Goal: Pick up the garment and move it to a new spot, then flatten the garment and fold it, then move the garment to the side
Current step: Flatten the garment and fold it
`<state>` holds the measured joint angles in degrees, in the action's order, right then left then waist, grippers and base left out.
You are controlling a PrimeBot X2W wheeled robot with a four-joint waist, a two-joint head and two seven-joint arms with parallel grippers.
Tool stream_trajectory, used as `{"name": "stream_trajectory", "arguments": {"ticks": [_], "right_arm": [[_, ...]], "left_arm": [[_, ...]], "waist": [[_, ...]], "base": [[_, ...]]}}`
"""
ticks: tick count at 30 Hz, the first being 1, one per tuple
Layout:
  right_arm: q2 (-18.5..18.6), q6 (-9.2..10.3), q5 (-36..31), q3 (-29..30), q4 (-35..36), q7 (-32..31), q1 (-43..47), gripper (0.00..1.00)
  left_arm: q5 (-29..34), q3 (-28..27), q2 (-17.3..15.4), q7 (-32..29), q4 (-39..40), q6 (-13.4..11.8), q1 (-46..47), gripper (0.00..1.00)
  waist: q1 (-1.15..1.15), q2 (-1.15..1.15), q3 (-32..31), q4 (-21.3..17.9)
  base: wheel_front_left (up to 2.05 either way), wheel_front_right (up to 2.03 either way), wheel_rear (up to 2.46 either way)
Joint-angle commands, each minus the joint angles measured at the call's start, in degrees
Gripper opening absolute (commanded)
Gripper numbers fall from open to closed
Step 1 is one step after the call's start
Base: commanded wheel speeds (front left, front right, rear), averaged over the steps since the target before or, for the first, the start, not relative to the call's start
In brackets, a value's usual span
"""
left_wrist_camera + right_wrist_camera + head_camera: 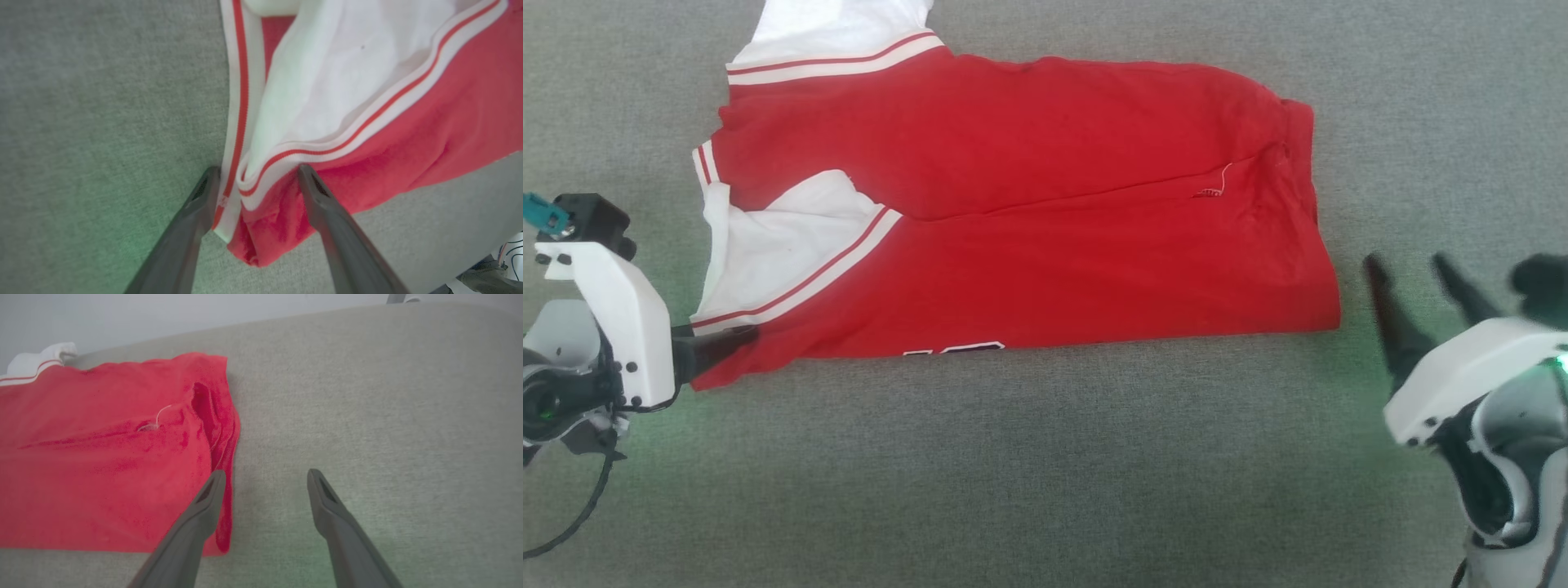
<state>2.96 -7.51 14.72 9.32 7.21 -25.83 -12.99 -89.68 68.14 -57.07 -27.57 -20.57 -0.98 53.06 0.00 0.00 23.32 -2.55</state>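
The only lettering I could find was a strip of dark, white-outlined block letters [953, 349] on the near edge of the garment [1045, 204], cut off by the fold and unreadable. A small white thread or tag [1215, 189] sat near the hem, too small to make out.

The garment lay folded lengthwise on the grey cloth-covered tabletop [1045, 474], collar end toward my left and hem toward my right. One white sleeve [776, 253] was folded onto the red body. The other sleeve [841, 24] ran off the top of the head view.

My left pincer [727, 339] was released, fingers spread either side of the garment's near left corner by the striped trim [241, 102], holding nothing. My right pincer [1407, 261] was likewise released, over bare cloth just beside the hem. In its wrist view one finger [204, 510] overlapped the hem edge, and I couldn't tell whether it touched.

Bare tabletop lay broad on the near side and to the right of the hem. The right wrist view showed the far edge with a pale wall [163, 314] behind.
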Motion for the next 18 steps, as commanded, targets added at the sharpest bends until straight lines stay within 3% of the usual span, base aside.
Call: {"name": "stream_trajectory", "arguments": {"ticks": [1,2,3,10,18], "right_arm": [[-0.1,0.05,0.2,-0.3,-0.1,-0.6,0.6,1.00],[-0.1,0.05,0.5,-0.5,-0.4,-1.9,0.5,1.00],[-0.1,0.05,0.4,-1.1,-0.7,-3.7,0.6,1.00],[-0.1,0.05,0.4,-2.7,-2.7,-15.3,-1.6,1.00],[-0.2,0.04,-0.8,-5.2,-5.7,-24.3,-6.5,1.00]], "left_arm": [[0.4,1.6,1.1,-0.9,-1.6,-0.4,-2.2,1.00],[0.6,1.9,1.5,-1.3,-2.1,0.1,-2.3,0.35],[0.8,2.1,2.0,-1.4,-2.5,0.7,-2.1,0.00],[1.4,2.5,5.4,-2.6,-5.3,3.2,-0.9,0.00],[2.5,2.5,8.6,-2.5,-7.3,4.8,0.3,0.00]], "waist": [[0.00,0.00,0.0,0.1],[0.00,0.00,0.1,0.1],[0.00,0.00,0.1,0.2],[0.00,0.00,0.7,1.1],[0.00,0.00,1.6,2.8]], "base": [[0.00,0.00,0.00],[0.00,0.00,0.00],[0.00,0.00,0.00],[0.00,0.00,0.00],[0.00,0.00,0.00]]}}
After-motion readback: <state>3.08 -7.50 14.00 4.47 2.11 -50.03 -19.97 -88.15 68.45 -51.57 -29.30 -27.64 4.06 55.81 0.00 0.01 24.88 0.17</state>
